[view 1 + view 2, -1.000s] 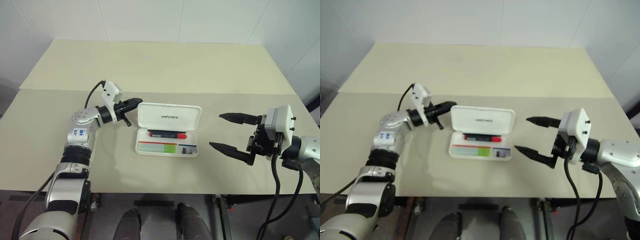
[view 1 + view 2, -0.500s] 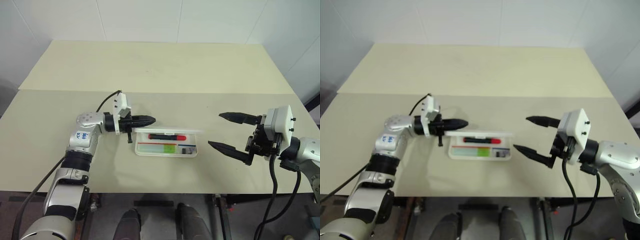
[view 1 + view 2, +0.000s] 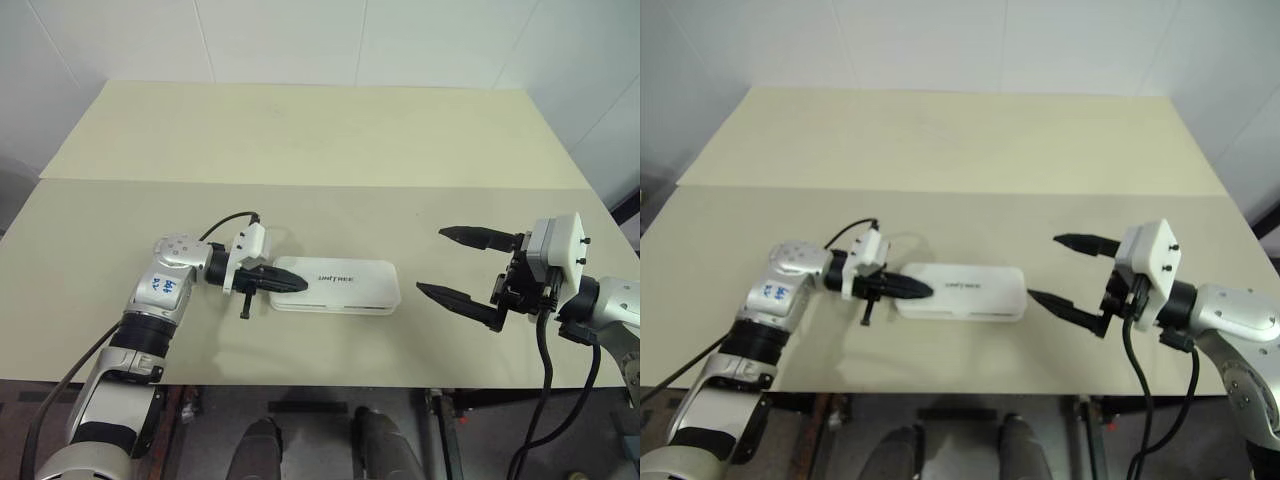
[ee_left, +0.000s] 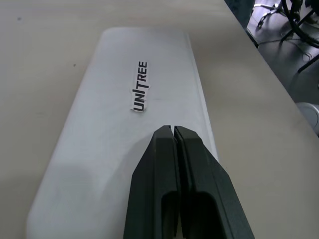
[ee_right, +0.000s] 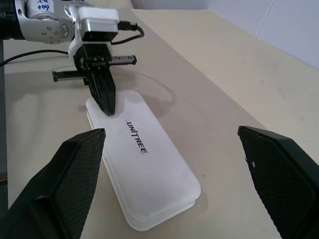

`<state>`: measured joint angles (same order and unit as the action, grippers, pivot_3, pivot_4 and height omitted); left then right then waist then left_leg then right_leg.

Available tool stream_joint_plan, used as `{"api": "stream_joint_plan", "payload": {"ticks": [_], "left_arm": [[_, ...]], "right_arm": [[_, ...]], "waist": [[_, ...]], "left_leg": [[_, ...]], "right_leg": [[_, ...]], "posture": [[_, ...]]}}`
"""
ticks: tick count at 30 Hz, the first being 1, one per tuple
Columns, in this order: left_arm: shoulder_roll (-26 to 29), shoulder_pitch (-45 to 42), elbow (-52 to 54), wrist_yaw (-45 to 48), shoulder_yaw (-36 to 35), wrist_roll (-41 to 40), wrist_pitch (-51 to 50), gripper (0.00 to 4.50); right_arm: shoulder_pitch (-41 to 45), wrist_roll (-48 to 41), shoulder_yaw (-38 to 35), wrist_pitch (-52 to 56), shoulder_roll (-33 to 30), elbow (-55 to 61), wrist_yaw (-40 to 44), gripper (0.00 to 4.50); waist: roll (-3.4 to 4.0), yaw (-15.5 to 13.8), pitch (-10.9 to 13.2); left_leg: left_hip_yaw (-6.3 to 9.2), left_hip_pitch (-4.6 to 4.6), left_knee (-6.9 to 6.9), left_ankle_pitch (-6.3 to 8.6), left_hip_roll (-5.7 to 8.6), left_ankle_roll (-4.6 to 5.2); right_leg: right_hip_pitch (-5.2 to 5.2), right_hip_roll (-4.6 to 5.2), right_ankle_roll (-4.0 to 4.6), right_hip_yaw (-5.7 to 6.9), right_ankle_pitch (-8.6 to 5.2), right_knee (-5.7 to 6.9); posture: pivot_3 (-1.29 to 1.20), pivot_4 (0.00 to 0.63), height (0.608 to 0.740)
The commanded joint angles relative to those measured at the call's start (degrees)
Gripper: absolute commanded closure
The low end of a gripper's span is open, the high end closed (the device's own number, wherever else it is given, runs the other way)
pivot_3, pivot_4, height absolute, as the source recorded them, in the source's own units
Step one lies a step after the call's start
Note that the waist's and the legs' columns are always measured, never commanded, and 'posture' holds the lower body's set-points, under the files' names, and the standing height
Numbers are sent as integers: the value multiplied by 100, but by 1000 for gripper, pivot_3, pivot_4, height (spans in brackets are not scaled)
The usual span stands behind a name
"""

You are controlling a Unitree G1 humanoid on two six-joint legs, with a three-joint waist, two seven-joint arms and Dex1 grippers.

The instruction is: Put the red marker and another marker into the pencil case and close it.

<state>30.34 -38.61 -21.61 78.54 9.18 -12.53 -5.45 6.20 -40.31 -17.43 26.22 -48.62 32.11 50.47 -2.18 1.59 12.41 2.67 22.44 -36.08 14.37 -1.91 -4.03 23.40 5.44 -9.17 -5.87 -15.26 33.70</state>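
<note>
Right wrist view: left claw (image 5: 105, 102) (fingers together) pressing pencil case (image 5: 149, 169); right claw (image 3: 455, 264) agape.

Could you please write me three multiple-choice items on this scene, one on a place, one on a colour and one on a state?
1. Where are the left gripper's fingertips?
A. Over the pencil case's lid, at the end nearest that arm
B. At the table's far edge
C. Beside the right gripper

2. What colour is the lettering on the case's lid?
A. Red
B. Dark
C. Green

3. How does the pencil case's lid stand?
A. Upright
B. Halfway down
C. Down flat on the base

Answers:
1. A: the left gripper, its fingers together, lies over the near-arm end of the pencil case; whether it presses on the lid cannot be told.
2. B: the wrist views show dark lettering on the white lid.
3. C: the lid lies flat and nothing of the inside shows, while the right gripper hangs open, apart from the case, over the table.
</note>
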Motion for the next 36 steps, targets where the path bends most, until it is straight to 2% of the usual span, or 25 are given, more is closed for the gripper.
{"api": "stream_joint_plan", "payload": {"ticks": [1, 10, 17, 23, 28, 34, 36], "left_arm": [[-11, 81, 68, -114, 122, 179, 131, 4489], [-347, -47, 89, -567, 601, 530, -193, 4489], [-353, -93, 302, -601, 604, 431, -478, 4489], [-483, -110, 797, -874, -311, -512, -1105, 4489], [-355, 114, 1360, -1299, -1119, -1148, -1523, 4489], [204, 859, 2192, -1588, -1901, -1594, -1823, 4489], [312, 1038, 2370, -1722, -2010, -1636, -1861, 4106]], "right_arm": [[23, -75, -164, -65, 23, 188, -60, 0], [-4, -25, -43, -80, 187, 303, -222, 0], [-24, 4, 4, -106, 284, 341, -309, 0], [-11, 73, 79, -189, 357, 220, -261, 0], [7, 201, 93, -365, 434, -68, -135, 0], [36, 470, 233, -681, 530, -557, 45, 0], [21, 525, 229, -776, 540, -679, 137, 0]], "waist": [[0, 0, 0], [2, -8, -3], [4, 0, -4], [4, 0, -3], [4, 19, -3], [5, 29, -3], [6, 19, -2]], "left_leg": [[0, -1, -1, 0, 0, 0], [2, -10, -13, -2, 1, 3], [2, -27, -13, -5, 1, 6], [6, -22, -8, -5, 1, 6], [7, -23, 2, -4, 1, 5], [7, -24, 4, -2, 0, 3], [7, -23, 5, -2, 0, 3]], "right_leg": [[0, 0, 0, 0, 0, 1], [-17, 0, 6, -1, -3, 1], [-41, 0, 20, -1, -10, -10], [-41, -1, 17, 0, -9, -16], [-37, -1, -3, 0, 1, -12], [-34, -1, -3, 0, 1, -12], [-30, -1, -1, 0, 0, -9]], "posture": [[0, 150, 740], [0, 150, 740], [0, 150, 740], [0, 150, 740], [0, 150, 740], [0, 150, 740], [0, 150, 740]]}}
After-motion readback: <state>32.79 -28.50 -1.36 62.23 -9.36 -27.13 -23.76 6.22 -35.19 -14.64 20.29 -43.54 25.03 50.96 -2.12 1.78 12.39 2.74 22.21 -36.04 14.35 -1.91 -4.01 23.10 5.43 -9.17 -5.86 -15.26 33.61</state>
